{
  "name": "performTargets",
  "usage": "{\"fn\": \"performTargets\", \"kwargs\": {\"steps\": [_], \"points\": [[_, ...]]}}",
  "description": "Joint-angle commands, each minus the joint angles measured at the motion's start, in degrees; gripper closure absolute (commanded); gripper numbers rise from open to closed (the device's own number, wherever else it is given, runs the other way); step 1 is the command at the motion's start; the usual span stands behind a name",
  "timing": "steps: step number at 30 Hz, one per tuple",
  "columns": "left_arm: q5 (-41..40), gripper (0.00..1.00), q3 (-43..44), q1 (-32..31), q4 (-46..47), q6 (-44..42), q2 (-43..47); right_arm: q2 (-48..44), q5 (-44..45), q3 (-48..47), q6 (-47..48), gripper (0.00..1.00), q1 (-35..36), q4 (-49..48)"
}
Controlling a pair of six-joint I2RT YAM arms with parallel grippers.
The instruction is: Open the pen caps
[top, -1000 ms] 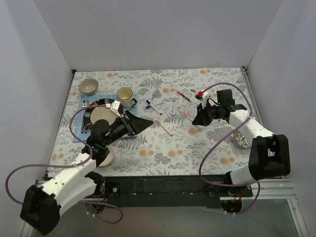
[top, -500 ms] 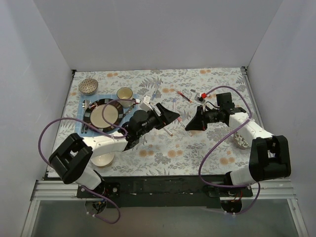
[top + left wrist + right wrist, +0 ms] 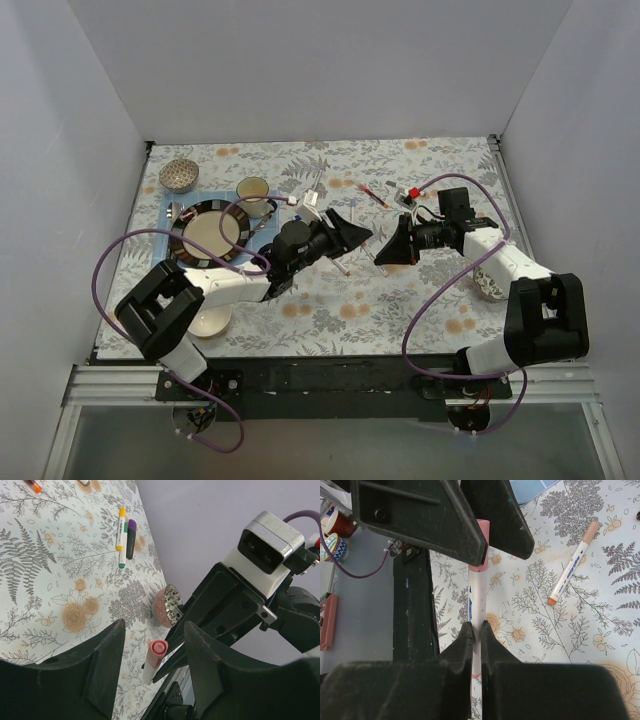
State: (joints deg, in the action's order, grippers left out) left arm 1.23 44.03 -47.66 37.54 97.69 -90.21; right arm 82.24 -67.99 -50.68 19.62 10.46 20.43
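Observation:
My right gripper (image 3: 476, 627) is shut on the white barrel of a pen (image 3: 479, 602) and holds it off the table, pointing left. The pen's pink cap (image 3: 480, 545) sits at its far end. In the left wrist view the same cap (image 3: 159, 648) faces the camera, between the fingers of my left gripper (image 3: 156, 625). Those jaws are open, with a gap on each side of the cap. From above, the left gripper (image 3: 362, 236) and the right gripper (image 3: 385, 250) meet nose to nose over the middle of the table.
Several more pens (image 3: 312, 217) lie at the back middle, and an orange-tipped one (image 3: 570, 572) lies under my left gripper. A plate (image 3: 185, 238) on a blue mat, a cup (image 3: 253, 190) and a bowl (image 3: 179, 174) are at the left. A small bowl (image 3: 487, 286) stands at the right.
The left arm has swung right from the plate to the pen held by the right gripper, and its jaws have narrowed around the cap. The right gripper has shifted slightly left.

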Motion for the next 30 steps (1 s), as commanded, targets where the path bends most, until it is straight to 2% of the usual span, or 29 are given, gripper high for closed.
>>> {"fn": "performTargets", "kwargs": {"steps": [1,5,9,10,12,13,16,19,23,28,29,30], "points": [[1.8,0.54,2.3,-1.0,2.1,-2.1,-0.6,0.4,-1.4,-0.1,-0.5,0.99,-0.3,-1.7],[1.8,0.64,2.6,-1.3,2.0,-2.8,-0.8,0.6,-1.2,0.1,-1.0,0.99,-0.3,-2.1],[1.3,0.88,2.6,-1.3,1.8,-3.5,-0.4,1.0,-1.2,0.1,-1.0,0.99,-0.3,-2.1],[0.5,0.99,2.5,-1.3,2.1,-4.3,-0.2,1.0,-1.2,0.1,-1.0,0.99,-0.3,-2.1],[-0.4,1.00,1.9,-1.3,3.0,-5.1,0.9,1.2,-1.3,0.1,-0.8,0.95,-0.3,-1.8],[-0.4,1.00,1.7,-1.3,3.2,-5.5,1.2,1.1,-2.0,0.2,-0.4,0.74,-0.3,-1.7],[-0.4,1.00,1.2,-1.3,4.9,-6.6,1.4,0.7,-3.4,0.5,-0.1,0.33,-0.2,-1.6],[3.1,1.00,1.5,-1.5,8.6,-6.6,0.0,0.6,-4.1,0.8,-0.2,0.24,0.1,-2.1],[6.2,1.00,2.5,-2.6,11.4,-6.6,-2.2,1.2,-4.7,0.9,-1.3,0.24,0.4,-2.9],[5.9,1.00,3.3,-3.2,12.1,-8.0,-2.9,1.2,-6.4,1.2,-3.0,0.30,0.5,-4.6],[5.9,1.00,3.2,-3.2,12.5,-8.0,-3.3,1.2,-6.6,1.4,-3.4,0.33,0.5,-4.7],[5.9,1.00,3.3,-3.2,12.8,-8.0,-3.5,1.3,-6.5,1.4,-3.7,0.42,0.5,-5.0]]}}
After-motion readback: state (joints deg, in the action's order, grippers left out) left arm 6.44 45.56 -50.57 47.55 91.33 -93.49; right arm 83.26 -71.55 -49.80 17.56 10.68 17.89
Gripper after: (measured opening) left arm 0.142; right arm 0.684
